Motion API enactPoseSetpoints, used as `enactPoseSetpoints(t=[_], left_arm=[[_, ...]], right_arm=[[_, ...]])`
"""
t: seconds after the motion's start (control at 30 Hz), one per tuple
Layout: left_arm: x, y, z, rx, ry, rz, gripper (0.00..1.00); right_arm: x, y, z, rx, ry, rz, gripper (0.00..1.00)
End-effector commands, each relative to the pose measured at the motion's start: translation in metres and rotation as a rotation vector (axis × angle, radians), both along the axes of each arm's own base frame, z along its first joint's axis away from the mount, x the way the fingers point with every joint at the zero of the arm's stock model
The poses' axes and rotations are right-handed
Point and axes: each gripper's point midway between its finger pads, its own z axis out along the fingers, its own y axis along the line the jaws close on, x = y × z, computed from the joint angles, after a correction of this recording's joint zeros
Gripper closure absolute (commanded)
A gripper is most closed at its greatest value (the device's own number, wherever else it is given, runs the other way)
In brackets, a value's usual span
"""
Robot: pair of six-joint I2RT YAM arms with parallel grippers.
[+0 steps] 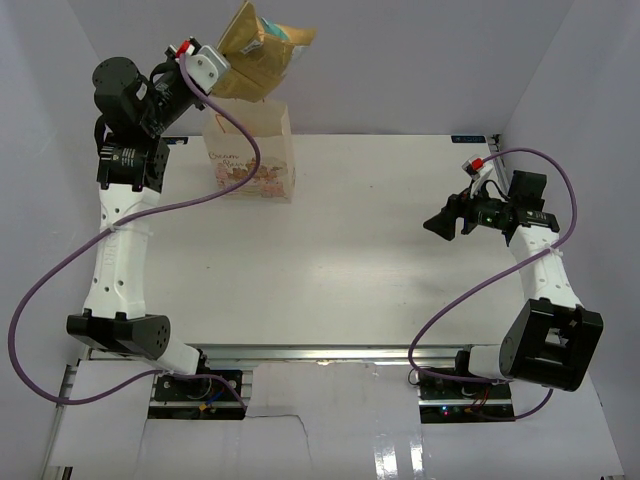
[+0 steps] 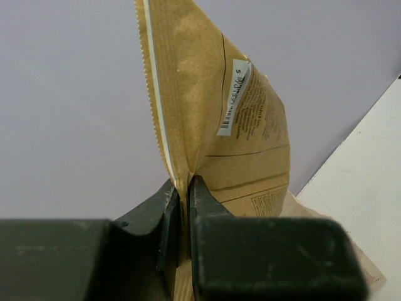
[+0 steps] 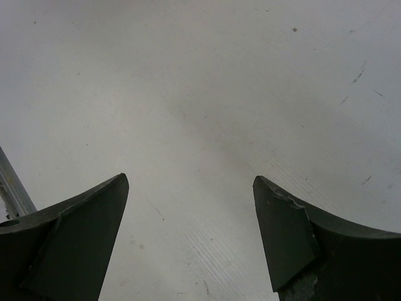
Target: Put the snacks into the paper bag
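Observation:
My left gripper (image 1: 226,62) is shut on the sealed edge of the large tan crinkly pouch (image 1: 262,50) and holds it high above the open top of the cream paper bag (image 1: 252,155), which stands upright at the back left of the table. In the left wrist view the pouch (image 2: 213,125) rises from my closed fingers (image 2: 207,207), and a bit of the bag (image 2: 351,251) shows below it. My right gripper (image 1: 440,224) is open and empty over the right side of the table; its view (image 3: 191,188) holds only bare table. No other snacks show.
White walls enclose the table (image 1: 380,250) at the back and both sides. A purple cable (image 1: 200,195) loops beside the left arm, close to the bag. Another cable (image 1: 470,295) hangs by the right arm.

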Motion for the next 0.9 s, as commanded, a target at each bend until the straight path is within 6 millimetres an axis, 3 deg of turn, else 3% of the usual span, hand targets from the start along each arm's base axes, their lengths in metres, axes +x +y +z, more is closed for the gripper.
enactPoseSetpoints(t=[0.0,0.17,0.33,0.5,0.53,0.57,0.87], left_arm=[[-0.027,0.002,0.047,-0.033,-0.155,-0.036,1.0],[-0.023,0.007,0.043,-0.048,-0.134,-0.037,1.0],[-0.011,0.03,0.023,-0.038,-0.1,0.029,1.0],[0.012,0.039,0.0,-0.044,-0.059,0.044,1.0],[0.018,0.053,-0.003,-0.049,-0.05,0.069,1.0],[0.027,0.054,-0.01,-0.053,-0.034,0.067,1.0],[0.04,0.059,-0.014,-0.06,-0.028,0.05,1.0]], right_arm=[[-0.001,0.004,0.008,0.015,-0.019,0.021,0.14],[-0.003,0.004,0.003,0.014,-0.007,0.02,0.14],[-0.003,0.004,0.001,0.009,-0.003,0.02,0.14],[-0.001,0.004,0.003,0.015,-0.002,0.02,0.14],[-0.001,0.003,0.003,0.014,-0.004,0.019,0.14],[-0.001,0.003,0.003,0.012,-0.003,0.017,0.14],[-0.005,0.003,-0.004,0.008,0.014,0.013,0.14]])
